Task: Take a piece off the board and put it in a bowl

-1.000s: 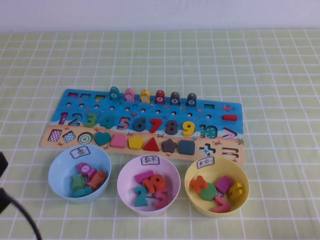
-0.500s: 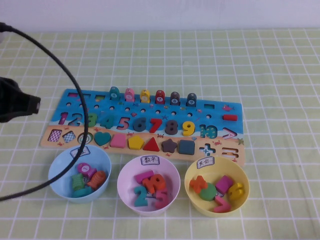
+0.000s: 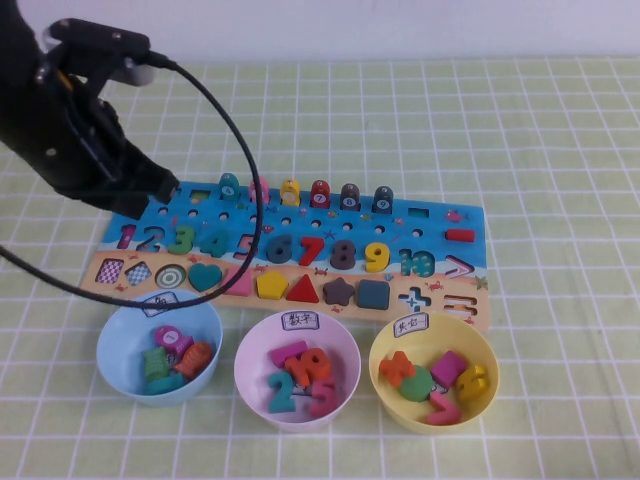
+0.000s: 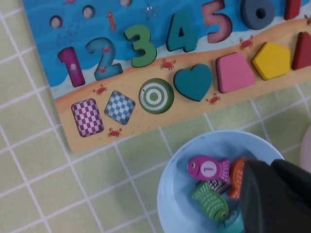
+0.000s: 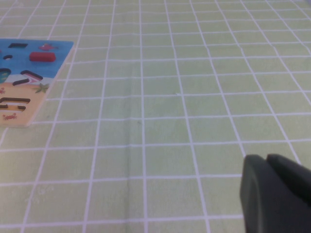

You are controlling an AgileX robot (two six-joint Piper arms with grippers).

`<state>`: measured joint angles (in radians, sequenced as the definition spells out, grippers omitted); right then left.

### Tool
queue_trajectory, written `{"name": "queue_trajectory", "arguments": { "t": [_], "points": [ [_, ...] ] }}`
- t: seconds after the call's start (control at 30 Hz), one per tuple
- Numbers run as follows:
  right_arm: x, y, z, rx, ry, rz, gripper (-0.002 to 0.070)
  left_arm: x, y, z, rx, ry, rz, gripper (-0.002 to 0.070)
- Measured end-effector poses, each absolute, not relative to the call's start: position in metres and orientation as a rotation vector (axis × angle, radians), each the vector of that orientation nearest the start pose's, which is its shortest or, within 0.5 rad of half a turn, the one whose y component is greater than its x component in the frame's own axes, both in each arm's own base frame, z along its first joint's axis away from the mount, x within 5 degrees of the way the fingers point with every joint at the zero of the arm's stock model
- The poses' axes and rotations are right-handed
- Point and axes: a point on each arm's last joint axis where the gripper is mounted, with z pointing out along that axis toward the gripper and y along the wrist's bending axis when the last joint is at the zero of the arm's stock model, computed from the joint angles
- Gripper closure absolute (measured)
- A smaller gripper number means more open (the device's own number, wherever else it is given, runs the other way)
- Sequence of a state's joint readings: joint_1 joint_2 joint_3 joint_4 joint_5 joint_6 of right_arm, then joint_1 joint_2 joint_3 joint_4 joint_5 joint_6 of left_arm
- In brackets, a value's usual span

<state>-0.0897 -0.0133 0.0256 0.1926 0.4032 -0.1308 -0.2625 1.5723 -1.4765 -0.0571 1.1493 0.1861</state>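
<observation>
The green "3" (image 3: 181, 238) sits in its slot on the blue and tan board (image 3: 430, 225), third numeral from the left. It also shows in the left wrist view (image 4: 140, 45), between the teal "2" and "4" on the board (image 4: 39, 29). The pale pink bowl (image 3: 241, 366) stands in front of the board's middle and holds several numerals. My left gripper (image 3: 140, 190) hangs over the board's far left end; in its wrist view the gripper (image 4: 265, 167) is shut and empty. My right gripper (image 5: 265, 160) is shut and empty over bare cloth right of the board.
A light blue bowl (image 3: 112, 335) with fish pieces stands left of the pink one, and a yellow bowl (image 3: 380, 365) with shapes stands right of it. A row of ringed pegs (image 3: 305, 192) lines the board's far edge. The left arm's black cable (image 3: 255, 200) loops across the board.
My left arm has swung in from the left edge and now reaches over the board's left end, trailing its cable over the board. The pieces and bowls have not moved.
</observation>
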Motion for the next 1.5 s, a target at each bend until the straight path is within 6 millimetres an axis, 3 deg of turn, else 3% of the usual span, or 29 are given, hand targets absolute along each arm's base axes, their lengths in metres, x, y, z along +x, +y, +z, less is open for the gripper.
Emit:
{"name": "queue_trajectory", "arguments": {
  "t": [0.17, 0.23, 0.43, 0.53, 0.93, 1.27, 1.5],
  "points": [
    [0.052, 0.002, 0.17, 0.078, 1.89, 0.042, 0.0694, 0.342, -0.099, 0.324, 0.6, 2.743, -0.09, 0.0669],
    [0.052, 0.002, 0.17, 0.078, 1.89, 0.042, 0.0694, 0.353, -0.102, 0.317, 0.604, 2.764, -0.089, 0.0632],
    [0.052, 0.002, 0.17, 0.078, 1.89, 0.042, 0.0694, 0.38, -0.109, 0.296, 0.615, 2.809, -0.084, 0.0337],
    [0.052, 0.002, 0.17, 0.078, 1.89, 0.042, 0.0694, 0.392, -0.112, 0.285, 0.617, 2.824, -0.083, 0.0251],
    [0.052, 0.002, 0.17, 0.078, 1.89, 0.042, 0.0694, 0.424, -0.114, 0.239, 0.655, 2.893, 0.025, 0.0227],
    [0.052, 0.002, 0.17, 0.078, 1.89, 0.042, 0.0694, 0.435, -0.1, 0.219, 0.608, 2.93, 0.016, 0.0227],
    [0.052, 0.002, 0.17, 0.078, 1.89, 0.042, 0.0694, 0.44, -0.102, 0.205, 0.637, 2.93, -0.003, 0.0227]
  ]
}}
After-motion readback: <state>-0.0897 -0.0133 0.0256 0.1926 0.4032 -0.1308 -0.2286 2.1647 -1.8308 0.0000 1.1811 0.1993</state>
